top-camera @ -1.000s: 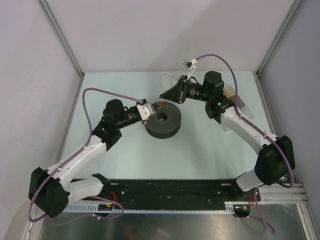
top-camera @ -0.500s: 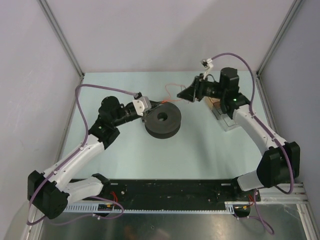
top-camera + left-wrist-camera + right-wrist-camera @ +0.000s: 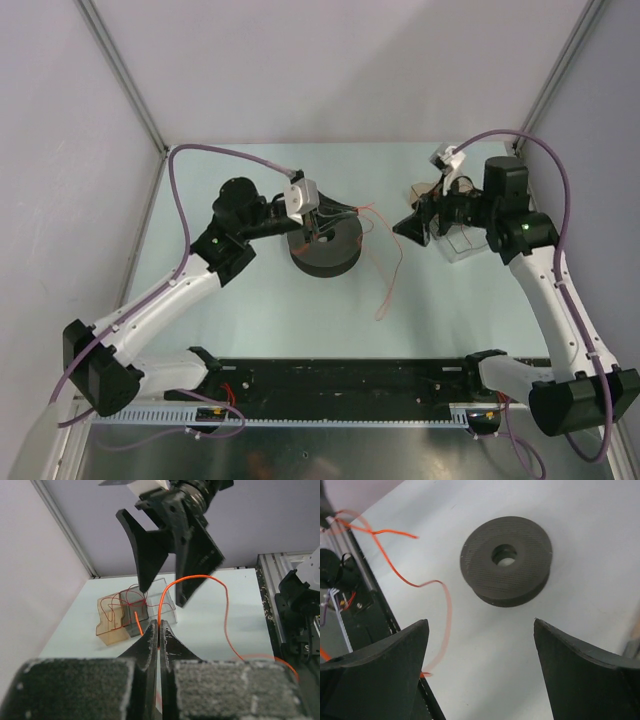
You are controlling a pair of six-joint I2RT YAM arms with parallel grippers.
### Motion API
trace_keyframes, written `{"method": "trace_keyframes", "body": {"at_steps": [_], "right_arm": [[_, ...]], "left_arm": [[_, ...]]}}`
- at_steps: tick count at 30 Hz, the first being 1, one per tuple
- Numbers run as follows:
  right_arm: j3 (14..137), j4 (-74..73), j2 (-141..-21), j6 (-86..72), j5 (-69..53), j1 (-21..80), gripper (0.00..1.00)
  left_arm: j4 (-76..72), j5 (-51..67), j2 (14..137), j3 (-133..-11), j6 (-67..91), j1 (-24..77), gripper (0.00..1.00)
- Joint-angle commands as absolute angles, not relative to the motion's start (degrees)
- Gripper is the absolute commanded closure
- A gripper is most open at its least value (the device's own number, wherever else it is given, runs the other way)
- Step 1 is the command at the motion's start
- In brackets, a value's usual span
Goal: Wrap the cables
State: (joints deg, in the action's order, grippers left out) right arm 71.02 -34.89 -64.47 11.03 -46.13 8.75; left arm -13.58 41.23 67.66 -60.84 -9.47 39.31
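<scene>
A pale green table [image 3: 250, 320] between grey walls; the right gripper [image 3: 410, 228], closed beside the black spool [image 3: 335, 262] a second ago, now stands spread and drawn back toward the clear box [image 3: 462, 250]; the left gripper [image 3: 159, 630] is pressed together, pinching the red-orange cable [image 3: 224, 615] above the spool, its free end trailing loose across the table; a handover, I judge, with winding to follow; whether any turns sit in the spool's groove is hidden; the right arm half covers the box from above.

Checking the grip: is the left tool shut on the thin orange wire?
Shut: the left tool pinches the thin orange wire, jaws touching.
</scene>
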Motion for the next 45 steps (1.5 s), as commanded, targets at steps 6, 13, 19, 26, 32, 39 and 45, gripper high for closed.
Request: {"method": "trace_keyframes", "body": {"at_steps": [6, 13, 19, 26, 32, 39, 45], "right_arm": [[71.54, -24.27, -65.55, 11.92, -43.44, 17.48, 0.09], [71.50, -16.48, -71.00, 11.14, -45.23, 24.51, 0.10], [71.48, -13.95, -72.75, 11.39, -40.43, 25.45, 0.59], [68.72, -19.34, -74.77, 10.73, -36.26, 18.92, 0.99], [62.52, -28.78, -77.04, 18.05, -36.19, 14.31, 1.00], [54.17, -42.91, -79.00, 33.95, -29.85, 12.40, 1.00], [49.50, -44.63, -78.92, 38.90, -26.08, 8.75, 1.00]], "left_arm": [[-14.01, 48.14, 67.34, -66.64, -6.65, 39.53, 1.00], [-13.80, 46.64, 67.39, -66.89, -6.97, 39.43, 1.00], [-11.78, 45.27, 65.80, -66.88, -7.96, 39.28, 1.00], [-7.17, 45.52, 62.43, -66.73, -8.83, 37.76, 1.00], [-4.00, 47.31, 59.82, -67.28, -7.17, 35.80, 1.00], [-3.64, 45.16, 58.30, -69.92, -1.51, 33.72, 1.00], [-5.85, 37.57, 58.37, -78.02, 6.34, 28.05, 1.00]]}}
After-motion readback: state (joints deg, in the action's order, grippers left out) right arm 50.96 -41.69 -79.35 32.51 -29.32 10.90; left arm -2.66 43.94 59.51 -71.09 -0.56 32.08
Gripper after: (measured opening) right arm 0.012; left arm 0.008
